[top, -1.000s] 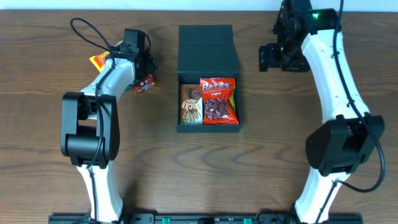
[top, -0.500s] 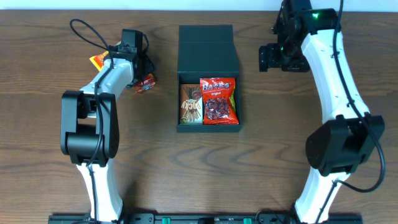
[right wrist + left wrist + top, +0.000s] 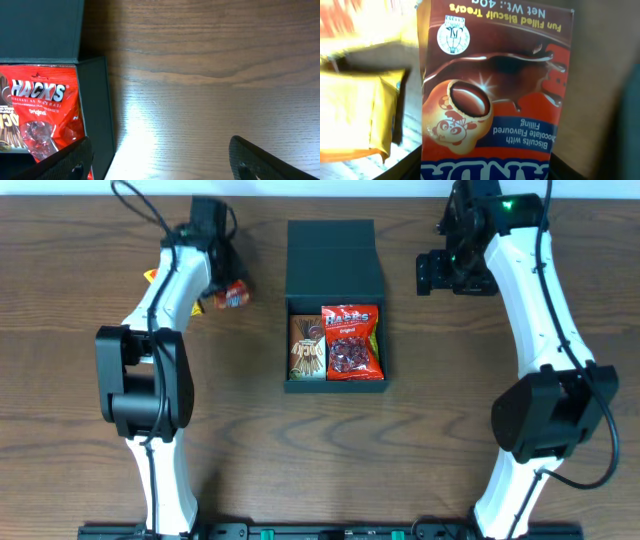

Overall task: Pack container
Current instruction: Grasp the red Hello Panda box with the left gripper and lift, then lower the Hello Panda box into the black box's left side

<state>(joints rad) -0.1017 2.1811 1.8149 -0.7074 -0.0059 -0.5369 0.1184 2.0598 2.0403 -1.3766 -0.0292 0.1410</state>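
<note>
Carefully, since the left pincer (image 3: 213, 280) seems clamped on the biscuit packet (image 3: 490, 100), carry it high over the near wall of the open container (image 3: 335, 386) at the middle of the table (image 3: 60, 440) and lay it flat; the right pincer (image 3: 167, 162) hangs wide, empty.

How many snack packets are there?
4. A brown packet and a red packet lie in the box; a yellow packet sits left of it, and a biscuit packet is held up in the left pincer. More may hide underneath.

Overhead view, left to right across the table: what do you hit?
Yellow-orange snack packet → red-brown biscuit packet → brown Pocky packet → red Hacks bag, both inside the dark teal-black square container → right gripper.
</note>
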